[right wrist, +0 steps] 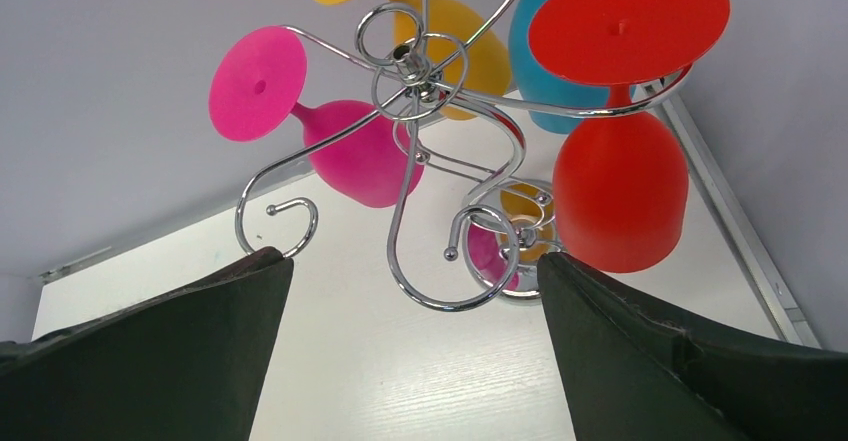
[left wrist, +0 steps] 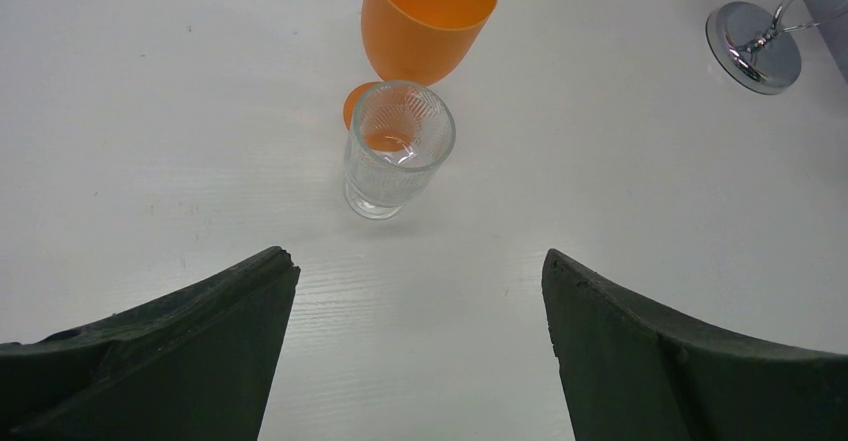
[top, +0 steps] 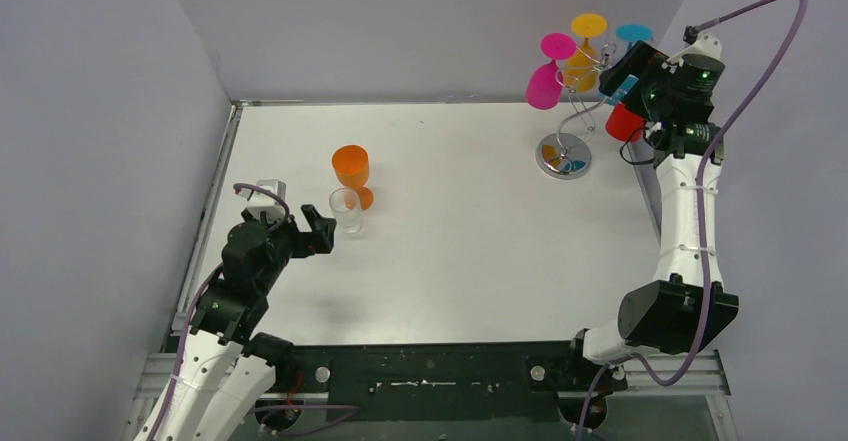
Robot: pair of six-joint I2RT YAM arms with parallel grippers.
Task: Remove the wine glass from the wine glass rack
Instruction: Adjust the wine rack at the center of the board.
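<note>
The wine glass rack point(right wrist: 421, 79), a silver wire stand with curled hook arms, stands at the far right of the table on a shiny disc base point(top: 563, 155). Upside down from its arms hang a red wine glass point(right wrist: 620, 191), a pink one point(right wrist: 363, 156), a yellow one point(right wrist: 456, 46) and a blue one point(right wrist: 528, 66). My right gripper point(right wrist: 415, 266) is open, raised beside the rack, with the red glass just beyond its right finger and nothing between the jaws. An orange wine glass point(top: 351, 172) stands upright at mid-left. My left gripper point(left wrist: 420, 261) is open and empty, just short of it.
A small clear ribbed tumbler point(left wrist: 398, 148) stands right in front of the orange glass, between it and my left gripper. Grey walls close in the table at the back and on both sides. The right arm point(top: 686, 231) rises along the right wall.
</note>
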